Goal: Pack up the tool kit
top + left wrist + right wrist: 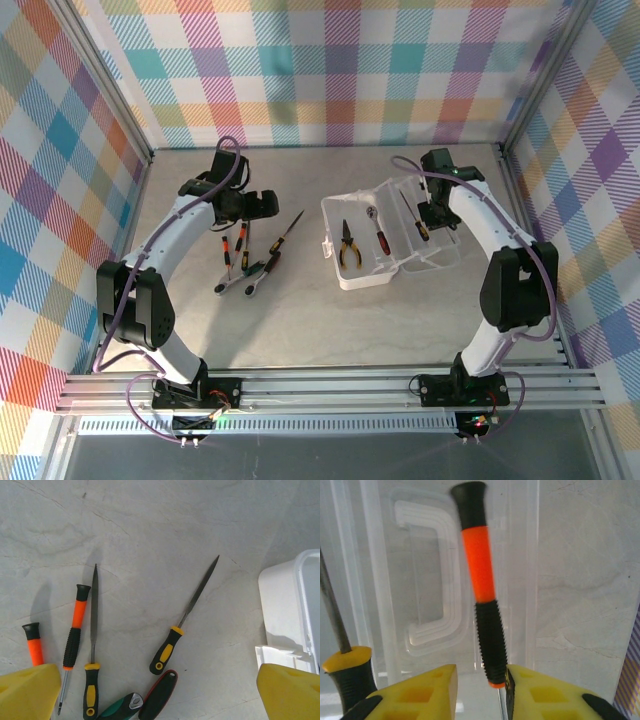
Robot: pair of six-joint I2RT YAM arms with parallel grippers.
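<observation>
The clear tool kit case point(352, 277) lies open right of centre, with yellow-handled pliers point(348, 245) and a red-handled ratchet wrench point(379, 234) inside. My right gripper point(432, 215) hovers over the case lid point(427, 580). Its jaws point(480, 690) are open: an orange-and-black screwdriver point(480, 575) leans against the right finger, with a gap to the left finger. A yellow-and-black handle point(347, 672) lies beside it. My left gripper point(262, 205) stands wide open point(160, 695) above loose tools: two yellow-handled files point(172, 647) point(91, 685), two orange screwdrivers point(75, 630), a green handle point(117, 707) and a red-edged handle point(159, 695).
The loose tools lie in a cluster on the grey table point(300, 320) left of centre. A corner of the case point(287, 605) sits at the right of the left wrist view. Plaid walls point(330, 70) and metal frame rails enclose the table.
</observation>
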